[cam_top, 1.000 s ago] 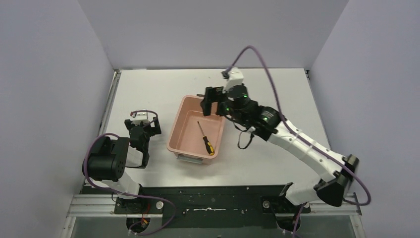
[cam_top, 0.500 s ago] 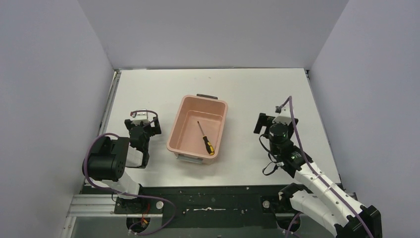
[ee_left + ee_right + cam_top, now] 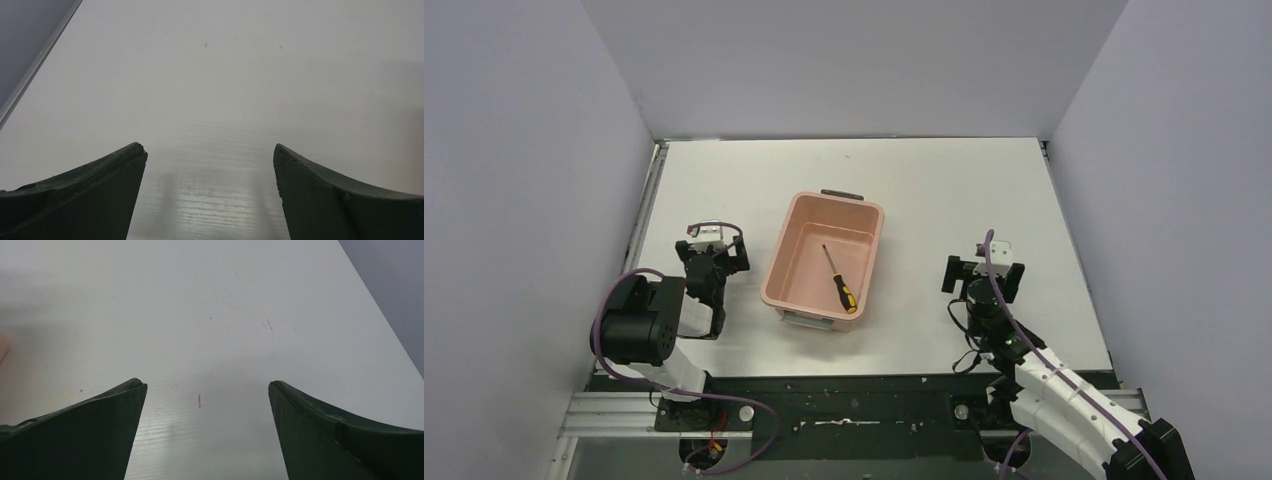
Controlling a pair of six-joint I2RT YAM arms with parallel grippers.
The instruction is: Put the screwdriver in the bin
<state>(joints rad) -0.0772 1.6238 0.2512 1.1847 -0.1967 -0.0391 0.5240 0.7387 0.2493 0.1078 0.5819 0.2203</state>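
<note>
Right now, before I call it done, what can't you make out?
Top view: the screwdriver tip type is too small to read.
Both wrist views: the screwdriver lies outside the frame.
Right wrist view: pinkish sliver of the bin, the rest cut off by the left edge.

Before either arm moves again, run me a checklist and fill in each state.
1. The screwdriver lies inside the bin, flat on its floor: ok.
2. The bin stands upright on the table: ok.
3. The left pincer is open with nothing between its fingers: ok.
4. The right pincer is open with nothing between its fingers: ok.
5. Both pincers sit apart from the bin, one on each side: ok.
6. The screwdriver tip is undamaged: cannot tell, too small in the top view.
</note>
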